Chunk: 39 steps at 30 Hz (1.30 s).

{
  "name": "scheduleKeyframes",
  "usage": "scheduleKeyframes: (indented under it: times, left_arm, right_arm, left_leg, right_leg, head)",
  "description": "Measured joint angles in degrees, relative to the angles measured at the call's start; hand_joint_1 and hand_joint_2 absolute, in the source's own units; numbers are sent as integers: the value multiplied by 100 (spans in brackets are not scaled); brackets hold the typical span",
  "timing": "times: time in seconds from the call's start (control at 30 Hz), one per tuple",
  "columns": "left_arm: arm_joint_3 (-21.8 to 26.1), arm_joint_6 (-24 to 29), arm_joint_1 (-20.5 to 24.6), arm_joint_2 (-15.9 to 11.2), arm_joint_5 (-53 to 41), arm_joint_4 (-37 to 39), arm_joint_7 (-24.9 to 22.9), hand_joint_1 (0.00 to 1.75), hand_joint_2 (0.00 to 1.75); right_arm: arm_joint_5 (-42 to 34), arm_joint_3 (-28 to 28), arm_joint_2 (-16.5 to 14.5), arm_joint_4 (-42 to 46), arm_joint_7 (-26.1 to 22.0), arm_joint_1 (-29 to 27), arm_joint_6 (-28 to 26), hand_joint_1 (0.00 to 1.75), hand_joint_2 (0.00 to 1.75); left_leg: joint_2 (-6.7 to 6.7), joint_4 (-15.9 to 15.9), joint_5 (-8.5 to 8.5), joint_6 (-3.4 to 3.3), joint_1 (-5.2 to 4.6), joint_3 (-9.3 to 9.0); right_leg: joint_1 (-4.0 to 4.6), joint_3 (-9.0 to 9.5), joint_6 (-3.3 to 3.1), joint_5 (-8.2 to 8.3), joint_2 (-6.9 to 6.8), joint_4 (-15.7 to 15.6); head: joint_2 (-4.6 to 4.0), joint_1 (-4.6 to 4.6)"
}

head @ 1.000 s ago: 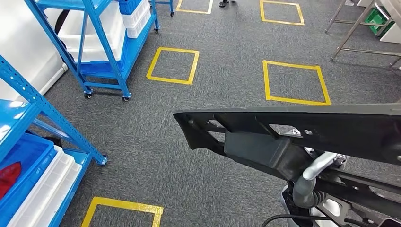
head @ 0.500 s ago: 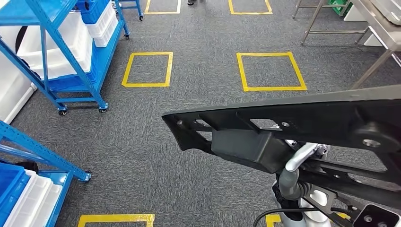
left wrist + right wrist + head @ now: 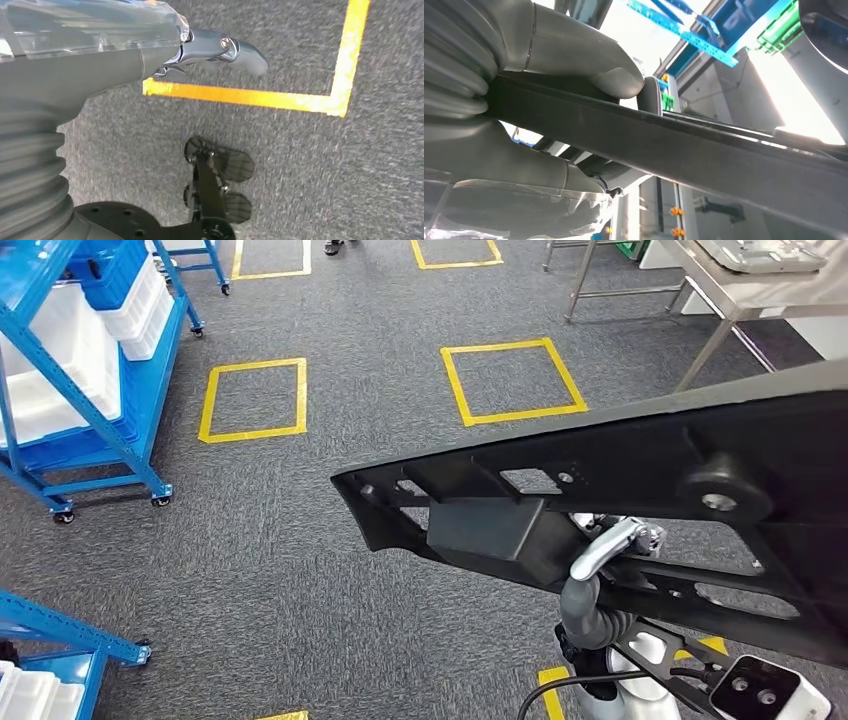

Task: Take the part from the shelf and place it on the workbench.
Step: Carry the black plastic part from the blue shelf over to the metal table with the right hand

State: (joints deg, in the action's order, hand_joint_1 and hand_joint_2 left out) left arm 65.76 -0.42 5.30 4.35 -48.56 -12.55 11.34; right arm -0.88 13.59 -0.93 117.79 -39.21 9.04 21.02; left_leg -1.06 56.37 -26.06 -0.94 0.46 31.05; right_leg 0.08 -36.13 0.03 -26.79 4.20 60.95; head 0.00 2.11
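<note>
The long, stiff black plastic part (image 3: 620, 500) is clamped edgewise by the right hand (image 3: 524, 125), so tipping is likely.

This is a factory or warehouse work floor. Grey carpet-like flooring (image 3: 300, 540) carries yellow taped squares (image 3: 512, 380) marking stations. Blue steel shelving racks on castors (image 3: 90, 370) hold white plastic bins (image 3: 135, 310) and blue totes (image 3: 115, 270). A stainless-steel workbench (image 3: 735, 290) on metal legs stands at the far right.
</note>
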Motion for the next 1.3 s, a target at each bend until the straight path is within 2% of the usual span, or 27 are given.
scheduleKeyframes:
  times: [0.07, 0.1, 0.13, 0.17, 0.2, 0.27, 0.3, 0.37, 0.43, 0.5, 0.57, 0.6, 0.63, 0.67, 0.7, 0.73, 0.8, 0.87, 0.93, 0.97, 1.0, 1.07, 1.13, 1.17, 1.2, 1.23, 1.3]
  left_arm:
    - [8, -9, -14, 1, -1, 0, -4, 0, 175]
    - [9, -18, -19, 1, -3, 0, -6, 0, 175]
    - [10, -28, -19, 0, -7, 0, -7, 0, 175]
    - [10, -37, -15, 1, -12, 0, -7, 0, 175]
    - [10, -44, -9, 3, -19, 0, -7, 0, 175]
    - [10, -54, 2, 14, -41, 0, -6, 0, 175]
    - [10, -58, 6, 18, -50, 0, -6, 0, 175]
    - [10, -58, 13, 24, -60, 0, -4, 0, 175]
    - [10, -54, 27, 30, -60, 0, -6, 0, 175]
    - [10, -48, 46, 38, -57, 0, -10, 0, 175]
    - [10, -41, 48, 45, -51, 0, -24, 0, 175]
    - [10, -36, 38, 49, -48, 0, -32, 0, 175]
    - [10, -32, 25, 50, -45, 0, -38, 0, 175]
    - [10, -28, 15, 50, -43, 0, -41, 0, 175]
    - [10, -26, 10, 49, -43, 0, -41, 0, 175]
    - [11, -26, 11, 49, -42, 0, -40, 0, 175]
    - [14, -25, 14, 48, -38, 0, -39, 0, 175]
    - [19, -24, 13, 48, -31, 0, -39, 0, 175]
    - [22, -24, 23, 51, -25, 0, -38, 0, 175]
    - [23, -25, 33, 54, -22, 0, -36, 0, 175]
    - [26, -25, 41, 56, -20, 0, -33, 0, 175]
    - [35, -25, 36, 57, -13, 0, -26, 0, 175]
    - [44, -24, 18, 57, -9, 0, -25, 0, 175]
    - [46, -24, 13, 57, -7, 0, -25, 0, 175]
    - [48, -25, 13, 58, -4, 0, -27, 0, 175]
    - [49, -26, 17, 62, 0, 0, -30, 0, 175]
    - [50, -26, 25, 72, 13, 0, -37, 0, 175]
  right_arm:
    - [28, 94, 8, 15, 0, 74, -170, 175, 175]
    - [48, 148, 14, 15, 0, 103, -258, 175, 175]
    - [67, 196, 20, 15, 0, 121, -333, 175, 175]
    - [80, 243, 28, 15, 0, 138, -397, 175, 175]
    - [87, 284, 36, 15, 0, 159, -444, 175, 175]
    - [92, 356, 52, 15, 0, 221, -519, 175, 175]
    - [92, 386, 58, 16, 0, 251, -549, 175, 175]
    - [84, 430, 71, 15, 0, 288, -613, 175, 175]
    - [61, 456, 90, 15, 0, 300, -666, 175, 175]
    - [34, 476, 107, 12, 0, 321, -712, 175, 175]
    - [9, 496, 115, -2, 1, 339, -773, 175, 175]
    - [1, 508, 118, -15, 1, 341, -811, 175, 175]
    - [-4, 520, 123, -28, 1, 340, -848, 175, 175]
    - [-5, 532, 129, -42, 1, 337, -882, 175, 175]
    - [-5, 545, 136, -52, 1, 335, -918, 175, 175]
    - [-2, 559, 142, -57, 1, 334, -950, 175, 175]
    - [11, 586, 151, -63, 2, 337, -998, 175, 175]
    - [34, 605, 157, -71, 1, 336, -1022, 175, 175]
    - [63, 617, 163, -79, 0, 331, -1049, 175, 175]
    - [77, 621, 168, -81, 0, 331, -1068, 175, 175]
    - [86, 626, 173, -82, 0, 336, -1083, 175, 175]
    - [92, 641, 183, -86, 0, 343, -1100, 175, 175]
    - [96, 659, 190, -97, 1, 333, -1112, 175, 175]
    - [97, 668, 193, -105, 1, 325, -1124, 175, 175]
    - [98, 676, 197, -112, 1, 320, -1139, 175, 175]
    - [98, 684, 201, -117, 1, 317, -1153, 175, 175]
    - [95, 713, 204, -122, 1, 323, -1173, 175, 175]
  left_leg:
    - [136, -29, 15, -31, -12, -2]
    - [207, -27, 12, -33, -19, 1]
    - [276, -26, 7, -32, -23, 2]
    - [340, -23, 0, -28, -24, 1]
    - [401, -17, -10, -18, -23, -5]
    - [503, 6, -44, 20, -34, -22]
    - [546, 20, -65, 48, -45, -30]
    - [627, 35, -97, 112, -65, -46]
    - [695, 39, -124, 174, -49, -65]
    - [524, 269, -298, 230, -20, 12]
    - [250, 957, -665, 263, 0, 323]
    - [186, 1371, -833, 270, 4, 527]
    - [161, 1672, -912, 270, 6, 691]
    - [150, 1771, -871, 262, 6, 763]
    - [137, 1625, -714, 248, 6, 721]
    - [96, 1265, -473, 228, 8, 575]
    - [-121, 454, -115, 185, 15, 222]
    - [-256, 106, -41, 152, 7, 69]
    - [-164, 66, -22, 102, 4, 54]
    - [-106, 34, -1, 67, 11, 44]
    - [-43, 1, 20, 28, 17, 34]
    - [88, -33, 38, -22, 9, 29]
    - [230, -31, 31, -37, -5, 39]
    - [304, -29, 25, -35, -8, 39]
    - [371, -27, 17, -27, -9, 35]
    - [432, -23, 6, -16, -8, 25]
    - [533, -1, -28, 28, -24, 2]
  right_leg:
    - [-5, -341, 25, -371, -282, 706]
    - [-19, -520, 40, -514, -334, 1074]
    - [-36, -633, 54, -570, -363, 1309]
    - [-51, -636, 65, -518, -383, 1326]
    - [-63, -512, 71, -367, -414, 1098]
    - [-56, -68, 54, -27, -600, 277]
    - [-41, 102, 30, 70, -686, -51]
    - [-1, 205, -27, 86, -741, -283]
    - [-4, 201, -84, 106, -620, -304]
    - [-29, 223, -149, 132, -514, -341]
    - [-37, 232, -189, 144, -401, -358]
    - [-29, 229, -198, 146, -334, -356]
    - [-20, 228, -202, 147, -259, -353]
    - [-14, 231, -202, 147, -182, -348]
    - [-10, 238, -200, 146, -106, -343]
    - [-10, 248, -196, 143, -32, -337]
    - [-11, 254, -167, 138, 101, -322]
    - [-26, 222, -102, 151, 220, -313]
    - [-44, 191, -24, 168, 305, -319]
    - [-39, 171, 6, 137, 233, -282]
    - [-32, 108, 34, 45, 94, -153]
    - [-31, -184, 82, -305, -244, 460]
    - [-60, -545, 126, -611, -355, 1203]
    - [-73, -617, 142, -623, -371, 1356]
    - [-82, -558, 151, -518, -394, 1253]
    - [-86, -383, 151, -334, -446, 929]
    - [-60, 75, 110, -7, -671, 77]
  head:
    - [0, 0]
    - [0, 0]
    - [0, 1]
    - [0, 1]
    - [0, 1]
    - [0, 1]
    - [0, 1]
    - [0, 1]
    - [0, 1]
    - [0, 2]
    - [0, 2]
    - [0, 2]
    - [0, 1]
    - [0, 1]
    - [0, 1]
    - [0, 1]
    - [0, 1]
    - [0, 2]
    - [0, 2]
    - [0, 1]
    - [0, 1]
    - [0, 1]
    - [0, 1]
    - [0, 1]
    - [0, 1]
    - [0, 1]
    - [0, 1]
